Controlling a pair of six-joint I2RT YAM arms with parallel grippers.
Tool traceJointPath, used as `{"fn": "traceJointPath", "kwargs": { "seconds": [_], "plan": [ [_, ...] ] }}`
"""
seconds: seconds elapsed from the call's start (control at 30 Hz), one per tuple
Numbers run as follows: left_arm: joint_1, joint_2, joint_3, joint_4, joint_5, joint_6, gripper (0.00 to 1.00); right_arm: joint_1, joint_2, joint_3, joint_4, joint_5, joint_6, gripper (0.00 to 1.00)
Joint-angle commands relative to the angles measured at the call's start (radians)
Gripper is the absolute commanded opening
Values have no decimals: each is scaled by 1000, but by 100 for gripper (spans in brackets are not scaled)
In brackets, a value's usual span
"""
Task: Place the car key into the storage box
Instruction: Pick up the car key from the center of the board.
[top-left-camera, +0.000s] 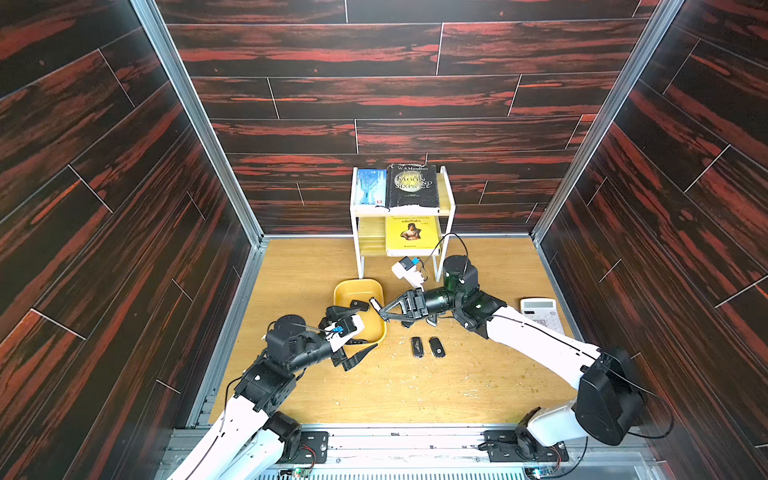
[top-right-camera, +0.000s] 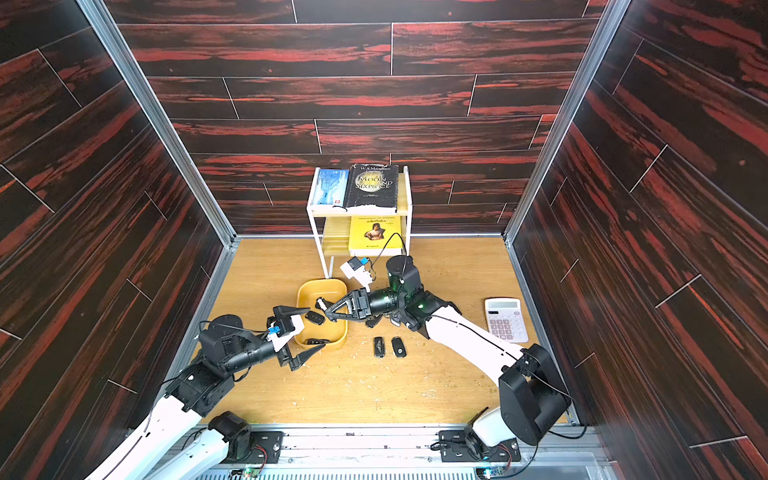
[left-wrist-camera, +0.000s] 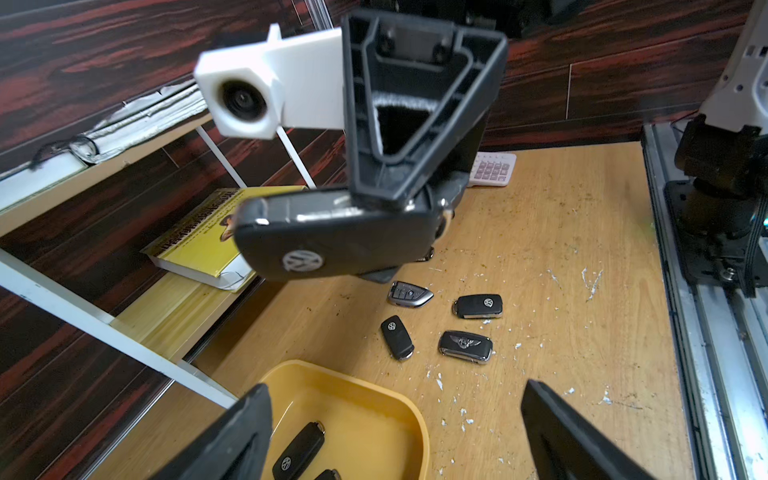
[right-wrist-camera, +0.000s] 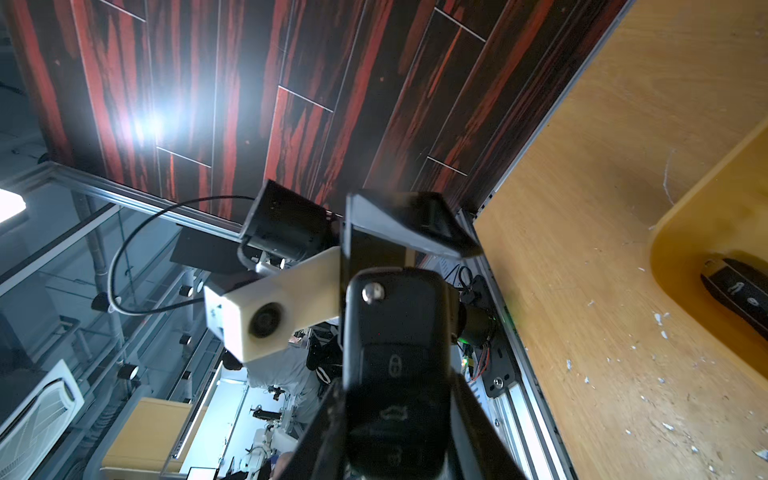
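Box on table: shelf behind, two keys inside, one key above its right rim, four keys just right, calculator farther right.

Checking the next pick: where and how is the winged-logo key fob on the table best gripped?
Probably from straight above, pinching the winged-logo key fob across its long sides at mid-body: it lies flat, logo up, and a gap separates it from the parallel round-logo fob beside it.
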Motion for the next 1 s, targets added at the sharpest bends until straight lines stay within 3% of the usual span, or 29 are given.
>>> {"fn": "traceJointPath", "kwargs": {
  "seconds": [0.0,0.5,0.97],
  "plan": [
    [-12,22,31,72,-30,31,97,1,6,-25,132,-42,74,11],
    [-25,77,71,140,-37,9,97,13,26,-87,234,-35,126,12],
    [-98,114,103,138,-58,7,95,20,47,-95,273,-34,141,12]
  ]
}}
